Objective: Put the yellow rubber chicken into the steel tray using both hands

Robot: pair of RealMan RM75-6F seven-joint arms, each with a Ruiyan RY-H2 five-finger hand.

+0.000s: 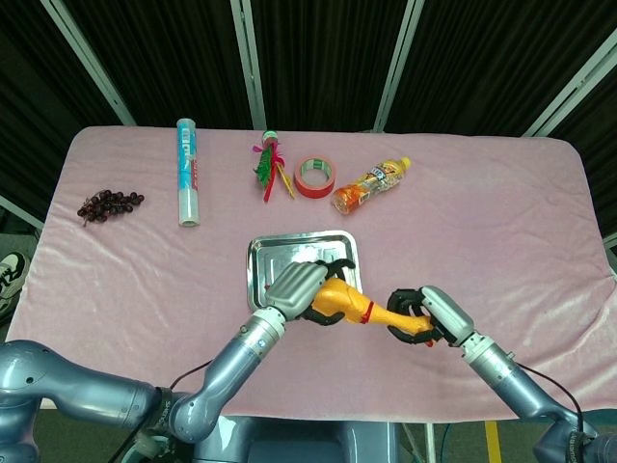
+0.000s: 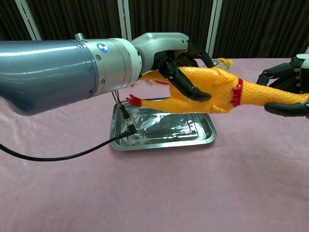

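The yellow rubber chicken (image 2: 217,89) hangs level above the steel tray (image 2: 145,137), its red feet over the tray's left part. My left hand (image 2: 178,58) grips its body from above, dark fingers (image 2: 186,87) wrapped around it. My right hand (image 2: 289,89) holds the neck end at the right edge. In the head view the chicken (image 1: 352,307) stretches between the left hand (image 1: 299,287) and the right hand (image 1: 424,313), over the tray's (image 1: 275,256) near right corner.
Along the far side of the pink cloth lie grapes (image 1: 108,204), a blue-and-white tube (image 1: 187,172), a feathered toy (image 1: 270,166), a red tape roll (image 1: 314,176) and an orange drink bottle (image 1: 371,185). A black cable (image 2: 72,154) trails under my left arm.
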